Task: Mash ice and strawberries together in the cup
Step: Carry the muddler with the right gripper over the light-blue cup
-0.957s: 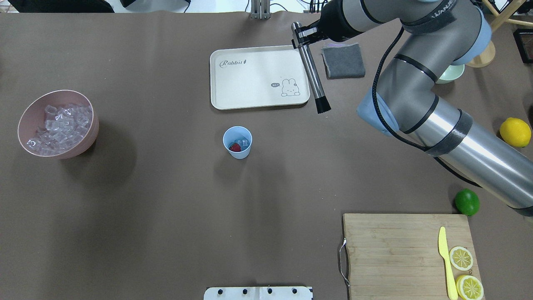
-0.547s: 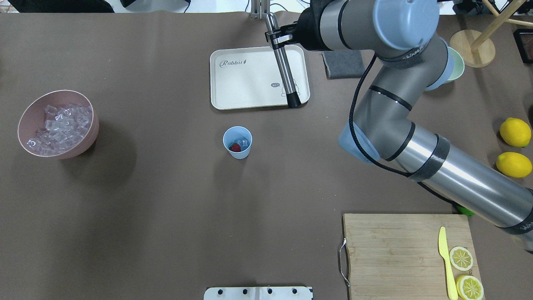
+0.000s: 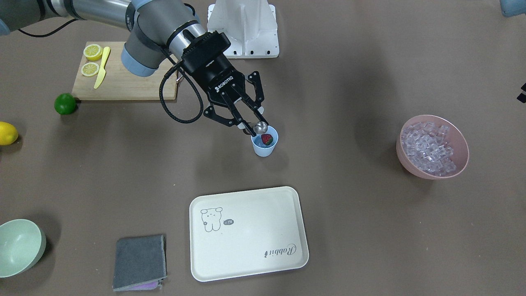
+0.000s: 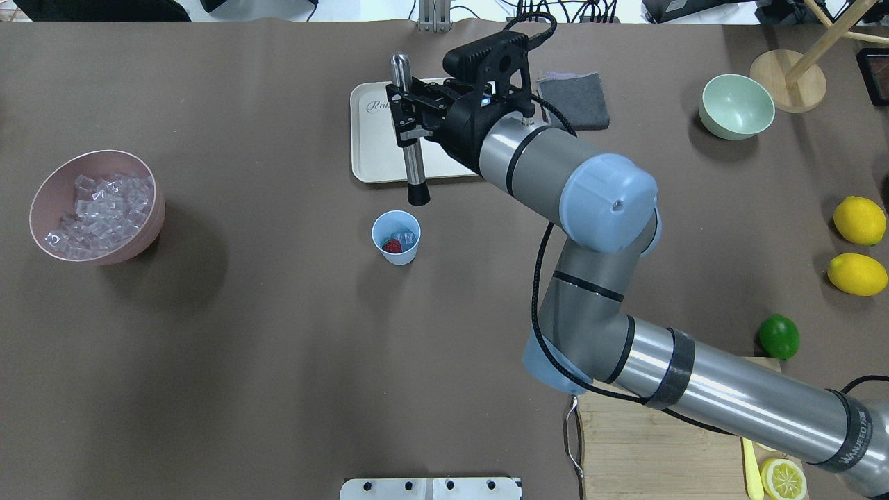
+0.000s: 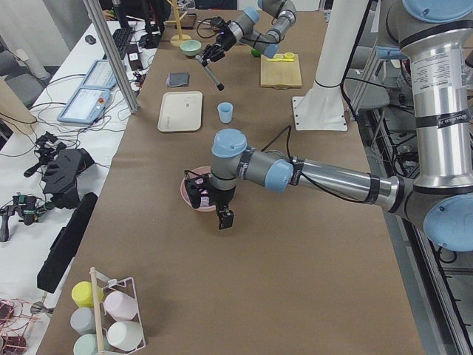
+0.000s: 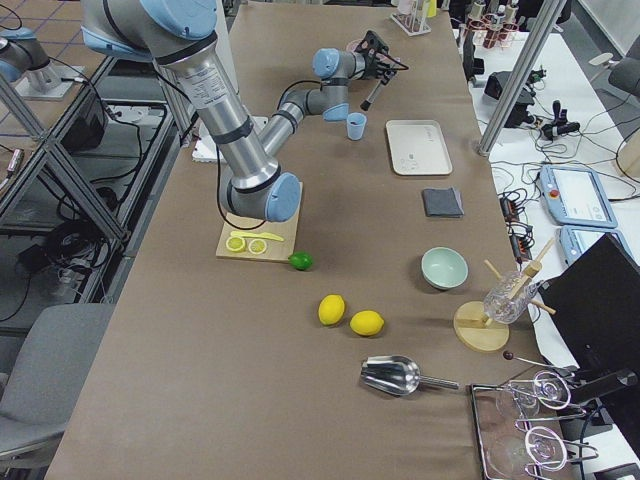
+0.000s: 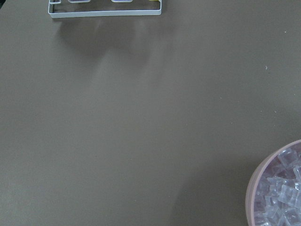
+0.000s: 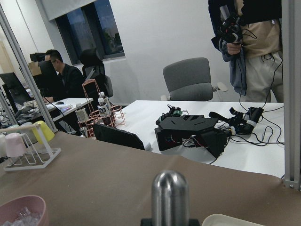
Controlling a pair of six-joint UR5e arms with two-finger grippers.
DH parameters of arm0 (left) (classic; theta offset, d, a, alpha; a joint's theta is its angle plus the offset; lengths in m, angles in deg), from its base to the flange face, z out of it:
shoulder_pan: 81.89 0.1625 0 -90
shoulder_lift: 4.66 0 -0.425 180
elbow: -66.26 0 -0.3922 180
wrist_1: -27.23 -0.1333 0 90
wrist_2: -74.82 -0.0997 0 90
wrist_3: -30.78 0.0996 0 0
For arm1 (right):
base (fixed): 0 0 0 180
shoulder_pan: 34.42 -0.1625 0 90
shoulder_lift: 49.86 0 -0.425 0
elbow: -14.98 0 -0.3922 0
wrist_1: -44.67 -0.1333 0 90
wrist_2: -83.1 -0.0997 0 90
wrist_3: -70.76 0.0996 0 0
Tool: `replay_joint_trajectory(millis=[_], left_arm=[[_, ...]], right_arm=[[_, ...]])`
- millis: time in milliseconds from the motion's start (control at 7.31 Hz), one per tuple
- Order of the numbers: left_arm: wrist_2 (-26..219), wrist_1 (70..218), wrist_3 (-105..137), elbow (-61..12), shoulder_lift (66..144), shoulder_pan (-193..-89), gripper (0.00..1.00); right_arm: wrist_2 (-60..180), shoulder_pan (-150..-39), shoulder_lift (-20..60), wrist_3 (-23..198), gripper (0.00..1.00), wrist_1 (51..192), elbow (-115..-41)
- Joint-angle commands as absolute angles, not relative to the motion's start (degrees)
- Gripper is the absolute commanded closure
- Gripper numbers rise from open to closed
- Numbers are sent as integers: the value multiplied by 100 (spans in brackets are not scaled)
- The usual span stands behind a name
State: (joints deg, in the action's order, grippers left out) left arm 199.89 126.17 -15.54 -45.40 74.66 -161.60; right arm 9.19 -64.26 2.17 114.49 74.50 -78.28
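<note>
The light-blue cup (image 4: 396,238) stands mid-table and also shows in the front view (image 3: 264,147). In it lie a red strawberry (image 4: 392,246) (image 3: 267,139) and clear ice (image 4: 405,237). My right gripper (image 4: 408,118) is shut on a steel muddler (image 4: 414,163) and holds it tilted in the air. Its black tip (image 4: 418,196) hangs just beyond the cup's rim, toward the tray. In the front view the muddler's round top (image 3: 260,128) overlaps the cup's rim. My left gripper (image 5: 211,198) shows only in the exterior left view, by the pink bowl; it is open.
A pink bowl (image 4: 156,222) of ice cubes stands far left. A cream tray (image 4: 375,156) lies under my right wrist, with a grey cloth (image 4: 580,104) and a pale green bowl (image 4: 736,105) to its right. Two lemons (image 4: 860,220), a lime (image 4: 778,336) and a cutting board (image 4: 660,430) are at right.
My right arm has swung left with the muddler, from the tray's right edge across the tray. The muddler's tip now hangs close to the cup. Cup and contents have not moved.
</note>
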Motion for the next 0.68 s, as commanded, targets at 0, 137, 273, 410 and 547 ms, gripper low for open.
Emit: replay_joint_trajectory(millis=[0,137,273,410,547], left_arm=[[20207,12646,-1632,-4440,7471,-16160,3],[20217,12655,-1667,-4405,7471,-16151,3],[20217,12655,-1668,-4387,7471,-16160,3],[20217,12655,-1668,-4387,7471,-16160,3],[20217,12655,-1668,-4326,7471,-16160,3]], right_arm=[[1697,-6097,410,11401,100,6831,-7749],[1918,-6062,315,11331,100,6857,-7574],[1964,-6053,105,11226,100,6832,-7277],[2165,-6009,-36,11225,100,6831,-7108],[2262,-5948,-124,11225,100,6823,-7063]])
